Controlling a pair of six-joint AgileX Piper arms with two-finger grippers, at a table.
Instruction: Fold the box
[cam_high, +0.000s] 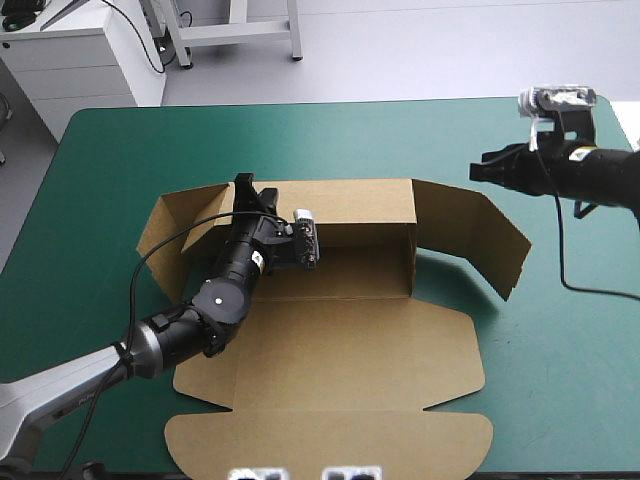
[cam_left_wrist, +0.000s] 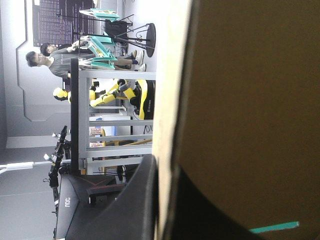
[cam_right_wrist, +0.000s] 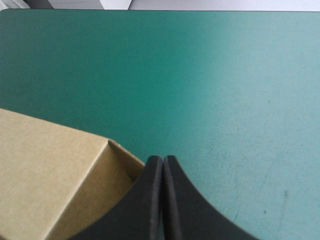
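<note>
The brown box (cam_high: 340, 350) lies in the middle of the table with its back wall (cam_high: 345, 203) raised and its lid flat toward the near edge. My left gripper (cam_high: 247, 187) is at the left end of that wall. In the left wrist view its black fingers (cam_left_wrist: 137, 205) pinch the board's edge (cam_left_wrist: 167, 100), so the left gripper (cam_left_wrist: 167, 172) is shut on the box (cam_left_wrist: 250, 100). My right gripper (cam_high: 478, 172) hovers shut above the right side flap (cam_high: 480, 235). In the right wrist view that gripper (cam_right_wrist: 163, 160) forms one pointed arch with the box (cam_right_wrist: 45, 160) beside it.
The left side flap (cam_high: 180, 225) and the right flap stand slanted outward. The lid's rounded front flap (cam_high: 330, 440) reaches the near table edge. Teal-green cover (cam_right_wrist: 200, 75) stretches ahead of the right gripper to the far edge.
</note>
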